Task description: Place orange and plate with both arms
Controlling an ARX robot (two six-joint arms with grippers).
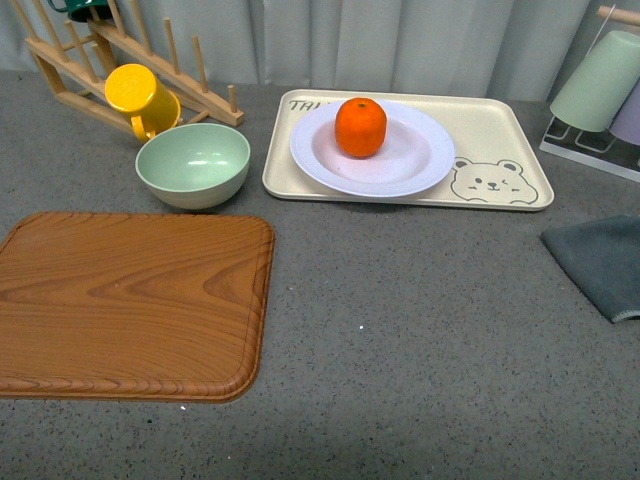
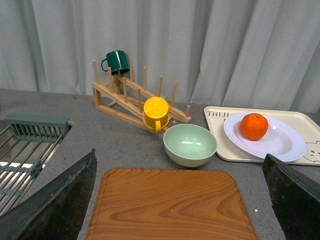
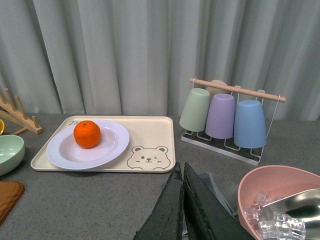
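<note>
Left claw (image 2: 180, 200): you had it spread wide, its two dark fingers (image 2: 60, 200) at the edges of the left wrist view, nothing between them, above the board.
Right claw (image 3: 182, 210): you had it clenched, the fingers pressed together with no gap and nothing in them, high over the counter near the cloth.
Orange (image 1: 360, 126): it sat on the plate, toward the plate's far left side, stem dimple up.
Plate (image 1: 420, 160): it lay on the left half of the tray, its rim close to the tray's front edge.
Tray (image 1: 510, 130): you could see it flat on the grey counter, the bear drawing at its front right corner, beside the plate.
Bowl (image 1: 193, 164): it stood just left of the tray, apart from it.
Mug (image 1: 142, 97): it hung tipped on the wooden rack (image 1: 90, 60) behind the bowl.
Board (image 1: 130, 305): it lay in front of the bowl, at your left.
Cloth (image 1: 600, 262): it lay at your right, well apart from the tray.
Cups (image 3: 222, 115): three hung upside down on a wire stand right of the tray.
</note>
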